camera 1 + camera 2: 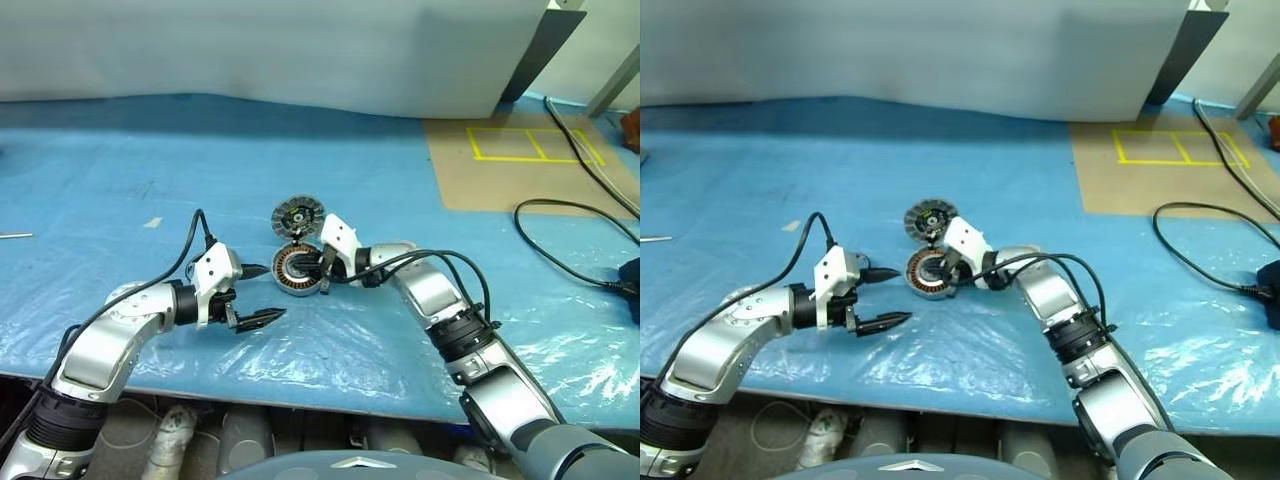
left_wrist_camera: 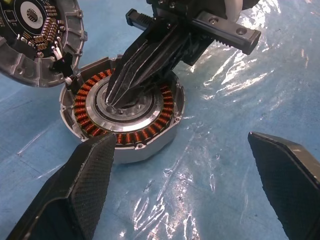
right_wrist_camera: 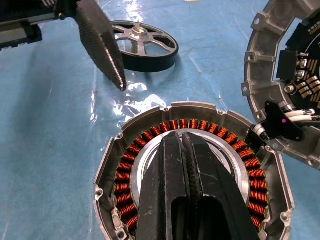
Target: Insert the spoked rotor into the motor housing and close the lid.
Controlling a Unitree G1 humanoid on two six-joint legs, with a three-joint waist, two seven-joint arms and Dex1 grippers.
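A: Round silver motor housing with copper windings (image 3: 192, 185) on blue sheet; black spoked metal rotor (image 3: 144, 46) just beyond it. Right gripper (image 2: 114, 100) closed, empty, tips in housing bore.

B: Left gripper (image 1: 262, 294) wide open, empty, near the housing. We reckon the rotor's stiff, heavyish, slick; pinch a spoke, avoid windings.

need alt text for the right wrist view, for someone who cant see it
The right gripper, fingers shut together, points into the centre of the motor housing, a round metal cup ringed with orange-copper windings on a blue plastic-covered table. The lid stands open at the housing's edge, joined by wires, and the spoked rotor lies on the table beyond, behind a finger of the left gripper.
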